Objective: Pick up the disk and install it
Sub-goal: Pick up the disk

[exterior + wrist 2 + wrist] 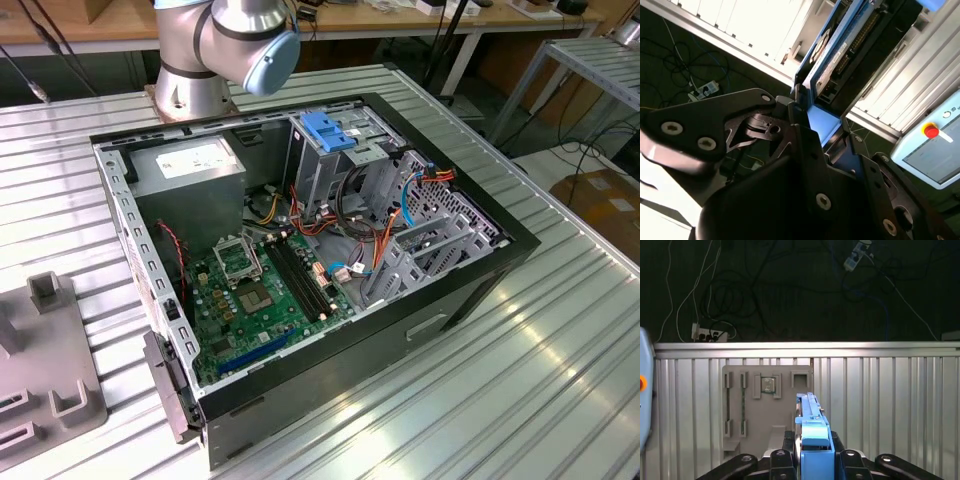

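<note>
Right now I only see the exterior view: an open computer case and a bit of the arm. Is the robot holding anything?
Observer: Yes. In both wrist views the gripper is shut on the disk, clamped on its blue-framed end.
Visitor: Which way is it turned?
Observer: In the first wrist view it is seen edge-on, sticking out past the fingertips.
Visitor: What lies behind it there?
Observer: The grey fixture plate on the ribbed table, with a small square chip in one of its recesses.
</note>
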Tool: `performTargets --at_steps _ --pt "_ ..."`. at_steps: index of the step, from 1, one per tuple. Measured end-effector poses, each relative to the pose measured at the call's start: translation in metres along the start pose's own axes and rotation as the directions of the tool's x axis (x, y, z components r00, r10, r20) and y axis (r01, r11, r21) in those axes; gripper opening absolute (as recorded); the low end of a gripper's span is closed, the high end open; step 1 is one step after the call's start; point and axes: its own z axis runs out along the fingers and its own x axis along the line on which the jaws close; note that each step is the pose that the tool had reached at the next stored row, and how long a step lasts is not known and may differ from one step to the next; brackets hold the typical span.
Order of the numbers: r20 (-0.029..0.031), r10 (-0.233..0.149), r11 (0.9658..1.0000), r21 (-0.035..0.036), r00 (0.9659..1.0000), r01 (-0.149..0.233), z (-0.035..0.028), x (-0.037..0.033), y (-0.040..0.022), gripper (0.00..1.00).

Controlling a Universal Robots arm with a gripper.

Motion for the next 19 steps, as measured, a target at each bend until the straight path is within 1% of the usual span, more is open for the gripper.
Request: performTargets --at_steps 2,3,5,7,8,10,12,13,15,16,19 --pt "-0.0001 0.000 1.0000 0.0000 1.0000 0.000 0.0000 -0.0001 -0.0064 0.37" --pt "-0.0001 0.000 1.0000 0.0000 1.0000 0.000 0.0000 -0.0001 -0.0112 0.37" --pt "-0.0001 0.000 1.0000 0.0000 1.0000 0.000 0.0000 -0.0002 -0.0176 0.37" --pt "-0.0001 0.000 1.0000 0.0000 1.0000 0.000 -0.0001 -0.0003 -0.0256 0.37" --pt "-0.0001 0.000 1.0000 0.0001 1.0000 0.000 -0.0009 -0.0004 -0.0275 0.37" --pt "-0.0001 0.000 1.0000 -0.0001 1.0000 0.000 -0.0033 -0.0004 -0.0292 0.37" --pt "-0.0001 0.000 1.0000 0.0000 1.0000 0.000 -0.0073 -0.0005 -0.0313 0.37" --pt "0.0000 0.000 1.0000 0.0002 1.0000 0.000 -0.0075 -0.0005 -0.0320 0.37" --pt "0.0000 0.000 1.0000 0.0001 1.0000 0.000 -0.0076 -0.0005 -0.0355 0.37" --pt "-0.0001 0.000 1.0000 0.0001 1.0000 0.000 -0.0077 -0.0006 -0.0393 0.37" --pt "-0.0001 0.000 1.0000 0.0000 1.0000 0.000 -0.0077 -0.0007 -0.0453 0.37"
